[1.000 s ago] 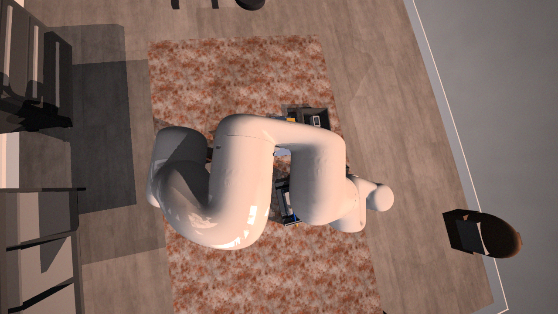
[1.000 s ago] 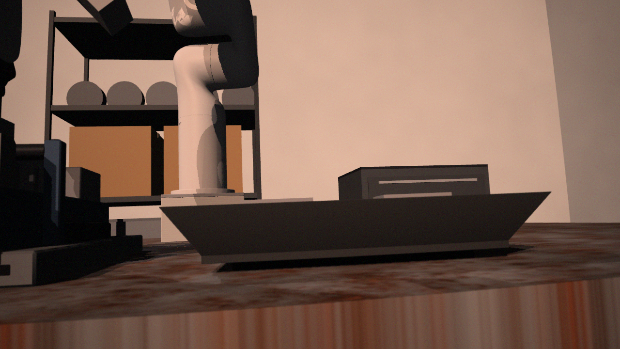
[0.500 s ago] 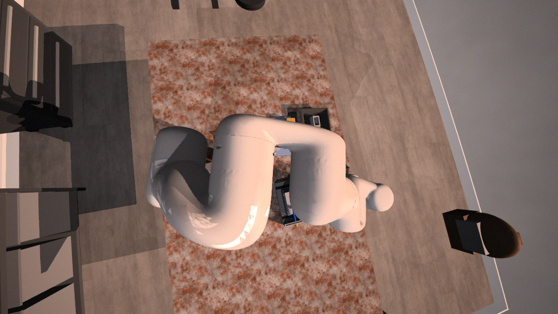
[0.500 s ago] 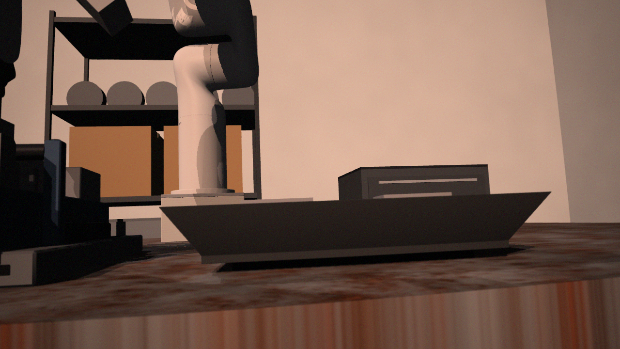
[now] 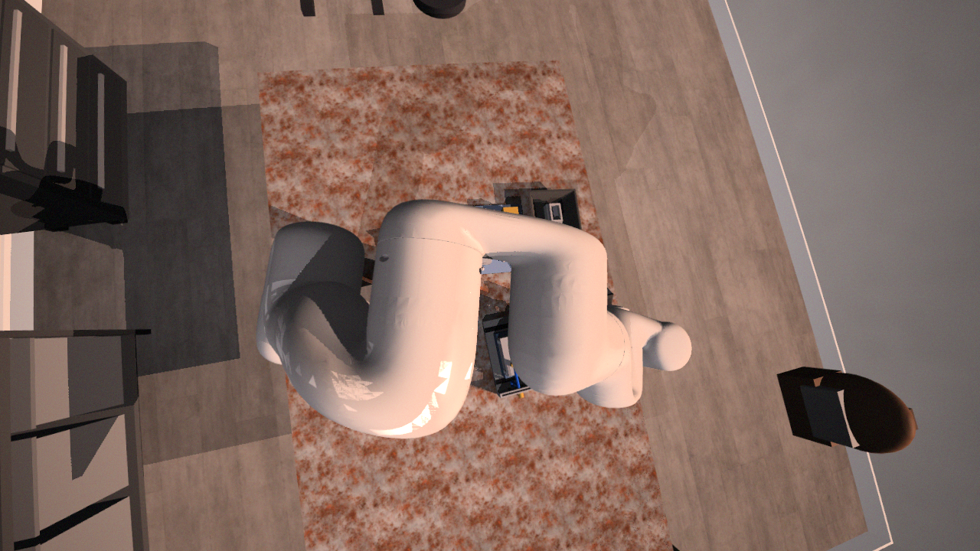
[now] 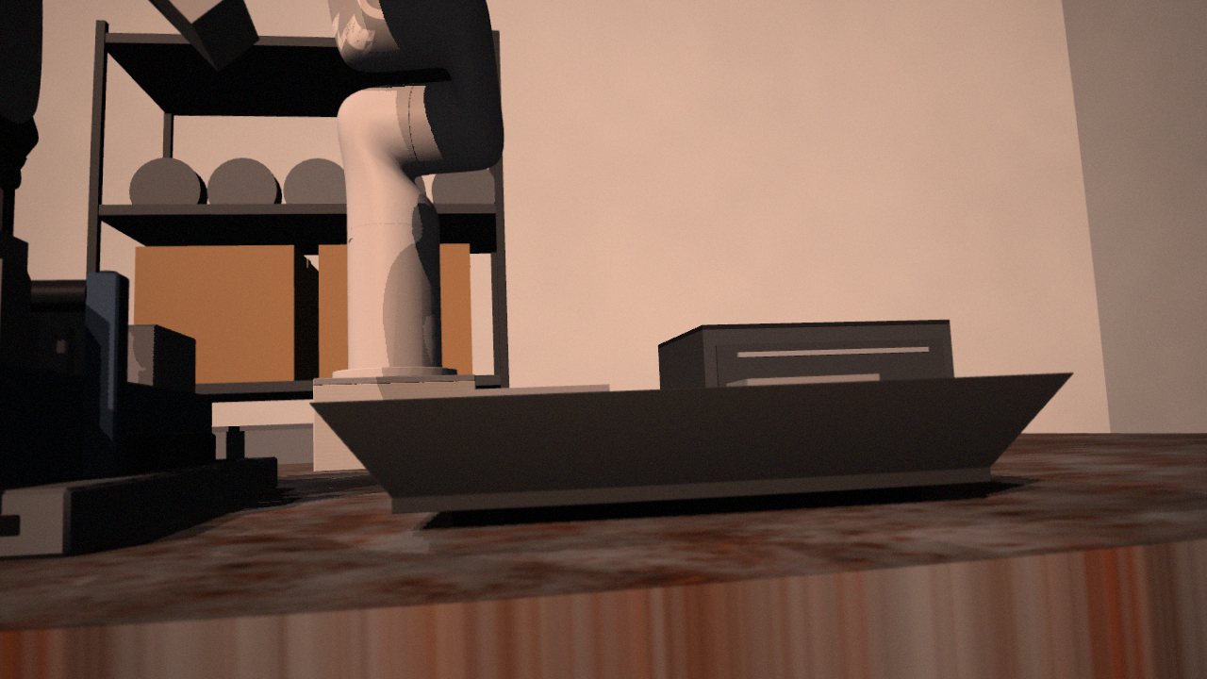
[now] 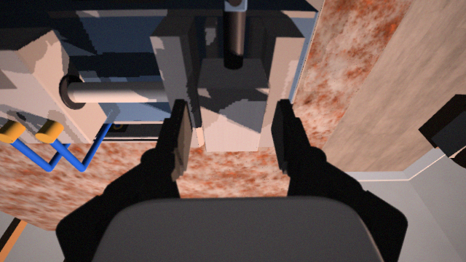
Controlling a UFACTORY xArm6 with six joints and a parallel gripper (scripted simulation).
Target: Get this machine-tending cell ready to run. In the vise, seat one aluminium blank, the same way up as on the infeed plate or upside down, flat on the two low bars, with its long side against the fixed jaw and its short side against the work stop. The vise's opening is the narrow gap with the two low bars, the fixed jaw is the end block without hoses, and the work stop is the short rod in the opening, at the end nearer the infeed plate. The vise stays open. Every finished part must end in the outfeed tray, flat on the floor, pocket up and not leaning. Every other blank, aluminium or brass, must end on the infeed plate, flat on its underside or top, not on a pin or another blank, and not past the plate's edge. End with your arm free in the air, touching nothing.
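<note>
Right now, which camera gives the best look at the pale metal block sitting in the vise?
The wrist view: the block sits between the open gripper's fingers. From the top, the arm hides it. The exterior view shows only the vise's dark edge.

I get warm, low light throughout: glare streaks on the arm, the tray dark in shadow, jagged blocky shadow edges in the wrist view.

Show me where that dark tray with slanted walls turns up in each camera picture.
Top: tray, small, upper right of centre, just above the arm.
Exterior: it fills the middle foreground.
Wrist: not in it.
Shared landmark: the rust-speckled table top.
</note>
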